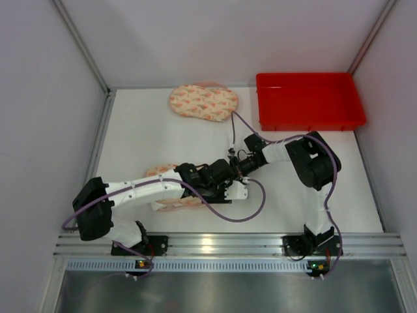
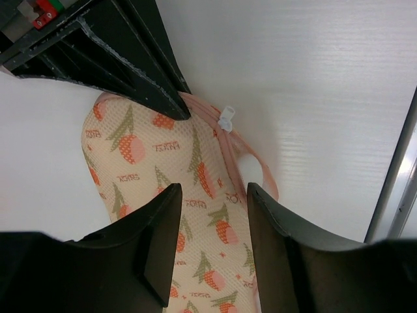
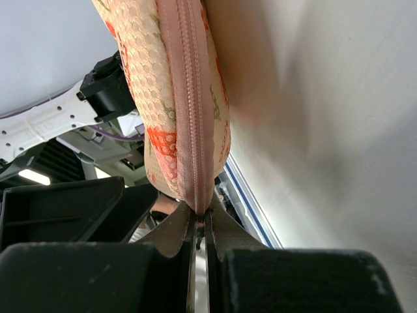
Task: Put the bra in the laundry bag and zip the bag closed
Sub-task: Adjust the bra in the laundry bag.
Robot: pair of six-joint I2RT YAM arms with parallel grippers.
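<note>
right gripper (image 3: 199, 218) is pinched tight on the pink zip seam of the laundry bag (image 3: 176, 98), which sits mid-table between the two arms. left gripper (image 2: 213, 192) hangs half-spread over the mesh, gripping nothing, with the white zip pull (image 2: 227, 117) just beyond. the seam in view looks partly open. whether the bra is inside i cannot tell; a second patterned piece (image 1: 203, 102) lies well apart, near the red tray (image 1: 309, 101).

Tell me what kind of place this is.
Likely a robot lab work cell, not a home: plain white wall panels enclose a white table, and the left arm and right arm are bolted to an aluminium rail.
</note>
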